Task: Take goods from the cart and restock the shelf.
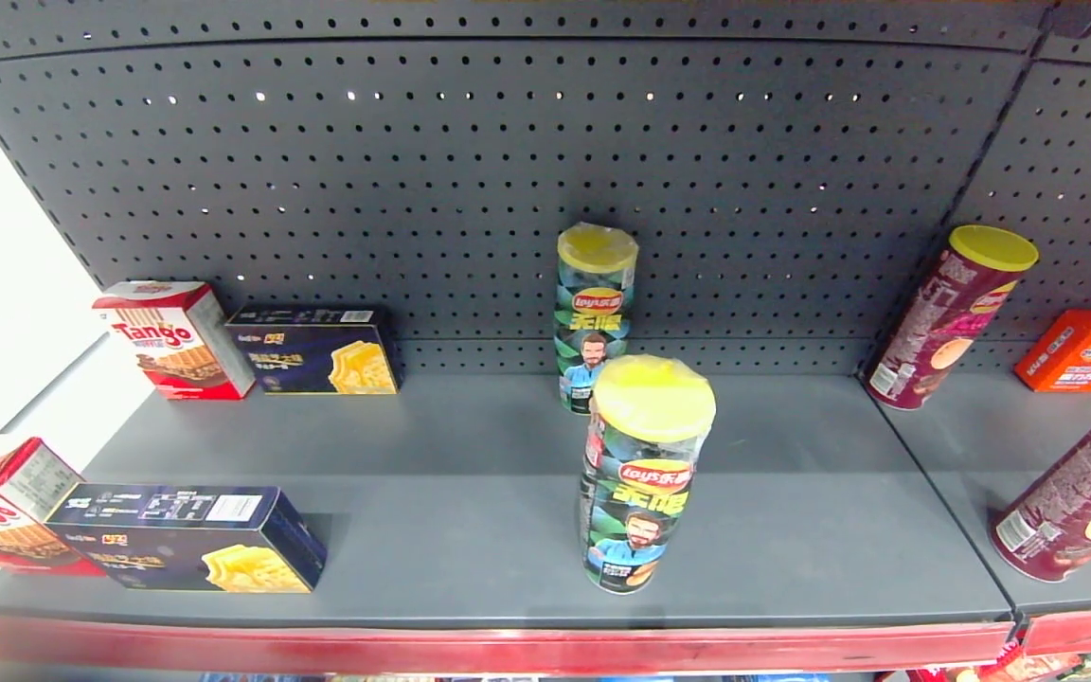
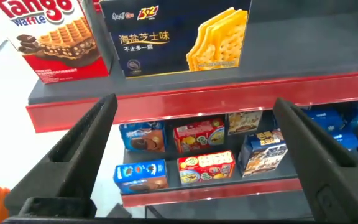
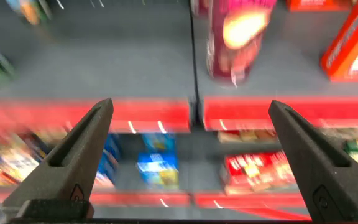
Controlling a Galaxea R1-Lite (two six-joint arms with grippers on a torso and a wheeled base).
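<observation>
Head view is showing the front can [image 1: 645, 474] and back can [image 1: 593, 317] standing upright mid-shelf [image 1: 470, 511]. Left gripper [image 2: 194, 106] and right gripper [image 3: 190, 107] are both gaping wide, carrying nothing, just off the red lip. I'm guessing a cart run is coming: grab square, keep it upright.

L pincer [image 2: 194, 99], R pincer [image 3: 190, 101]: matte dark-grey fingers [image 2: 73, 162], long tapering wedges w/ recessed slot, small round mark nr base.

You have a matt grey metal shelf [image 1: 470, 493], glossy printed chip cans [image 1: 645, 474] with yellow plastic lids, and cardboard boxes [image 1: 195, 540].
</observation>
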